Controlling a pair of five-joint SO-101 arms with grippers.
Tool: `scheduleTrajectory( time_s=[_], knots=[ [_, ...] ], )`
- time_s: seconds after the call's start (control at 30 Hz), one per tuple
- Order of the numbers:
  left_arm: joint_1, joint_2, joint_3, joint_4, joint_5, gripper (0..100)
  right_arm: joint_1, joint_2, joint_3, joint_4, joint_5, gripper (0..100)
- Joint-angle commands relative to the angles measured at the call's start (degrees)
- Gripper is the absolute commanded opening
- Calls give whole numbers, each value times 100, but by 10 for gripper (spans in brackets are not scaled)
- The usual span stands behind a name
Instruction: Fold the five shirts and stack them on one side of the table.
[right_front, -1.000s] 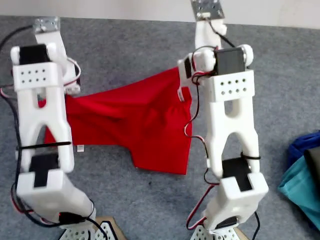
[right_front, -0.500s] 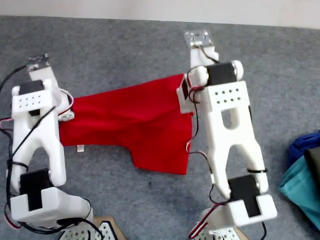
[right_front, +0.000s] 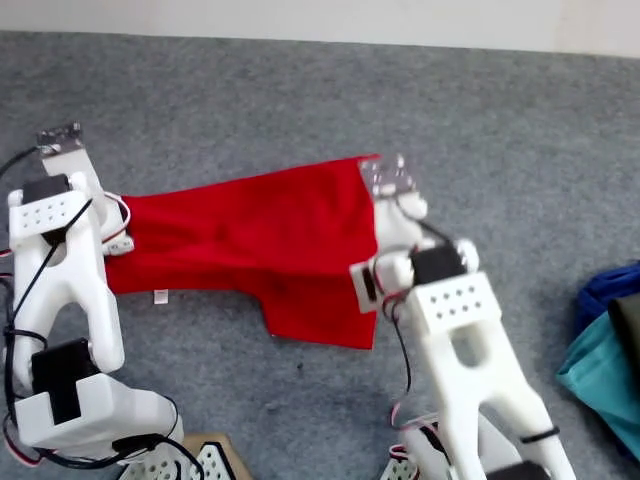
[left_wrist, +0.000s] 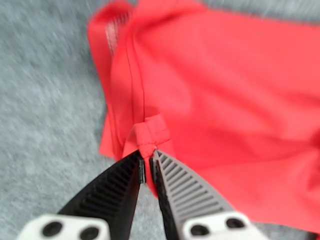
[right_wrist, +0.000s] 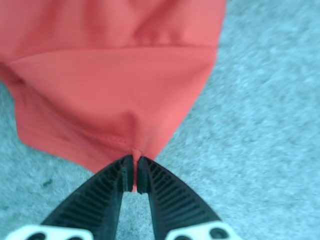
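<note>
While the red shirt (right_front: 250, 235) lies spread on the gray table (right_front: 500, 150), the left gripper (left_wrist: 148, 162) pinches one edge and the right gripper (right_wrist: 131, 175) pinches the other. It looks soft, light and floppy, so corners and hems seem the best spots to grab.

The right pincer (right_wrist: 131, 165) has its two black ribbed fingers (right_wrist: 161, 191) pressed together on the edge of a red shirt (right_wrist: 110, 85), with a thin sliver of red cloth caught between the tips. The stitched hem (right_wrist: 107, 139) runs just beyond the pinched point. From there the shirt fans out wide and lies on the grey, carpet-like surface (right_wrist: 260, 125). A straight crease (right_wrist: 115, 49) crosses the cloth farther from the tips, and the fabric bunches softly beyond it.
</note>
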Motion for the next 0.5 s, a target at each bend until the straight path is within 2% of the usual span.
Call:
scheduleTrajectory(
  time_s=[0.0,0.13,0.37,0.47],
  knots=[
    [-110,-312,127,-62,-53,6,-207,-646,760,-453,70,8],
    [-286,-321,92,-70,-53,6,-277,-1068,1262,-558,79,8],
    [-1007,-321,-637,-18,-53,6,-286,-1490,980,-233,88,8],
    [-1095,-268,-637,-44,-53,6,-286,-1516,831,-40,97,8]
  ],
)
